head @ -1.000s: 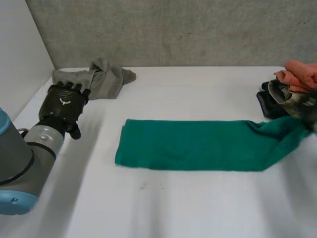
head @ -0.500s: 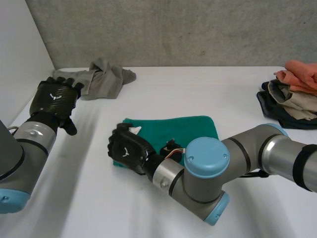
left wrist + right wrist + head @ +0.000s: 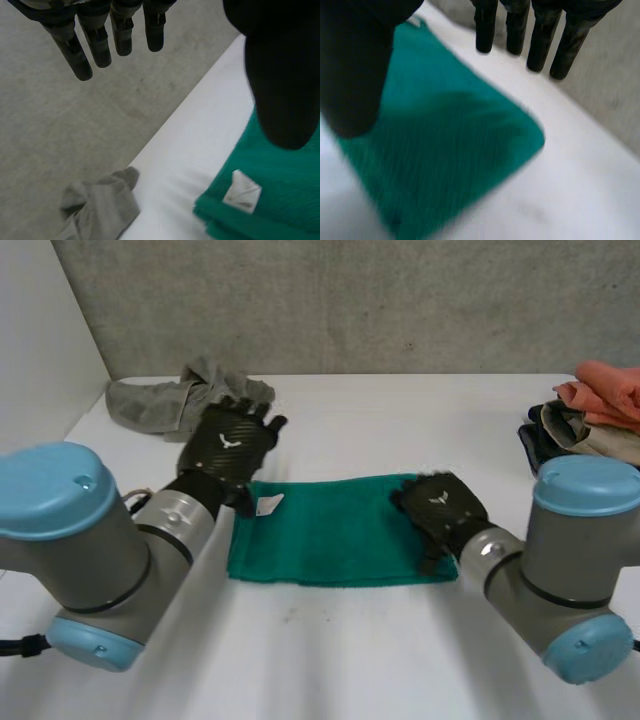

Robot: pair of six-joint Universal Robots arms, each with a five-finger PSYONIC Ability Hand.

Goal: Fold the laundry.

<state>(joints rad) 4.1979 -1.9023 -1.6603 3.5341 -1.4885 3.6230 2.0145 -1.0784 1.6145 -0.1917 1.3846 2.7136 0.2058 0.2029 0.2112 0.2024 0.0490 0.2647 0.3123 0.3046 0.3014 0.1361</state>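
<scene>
Two black hands, left hand (image 3: 228,445) and right hand (image 3: 440,508), fingers straight, holding nothing, hover over opposite ends of folded green towel (image 3: 340,530) (middle of table (image 3: 330,660)). Next fold, likely: pinch corners evenly, align edges.

**Materials and finish**

Green towel (image 3: 340,530): matt cloth, fine ribbed nap, with a white matt tag (image 3: 268,504).
Grey garment (image 3: 190,400): soft matt cloth.
Bench (image 3: 330,660): smooth white, faint sheen.
Left hand (image 3: 228,445): black shell, fine weave pattern.
Wall (image 3: 350,300): rough, grey, concrete-like.
</scene>
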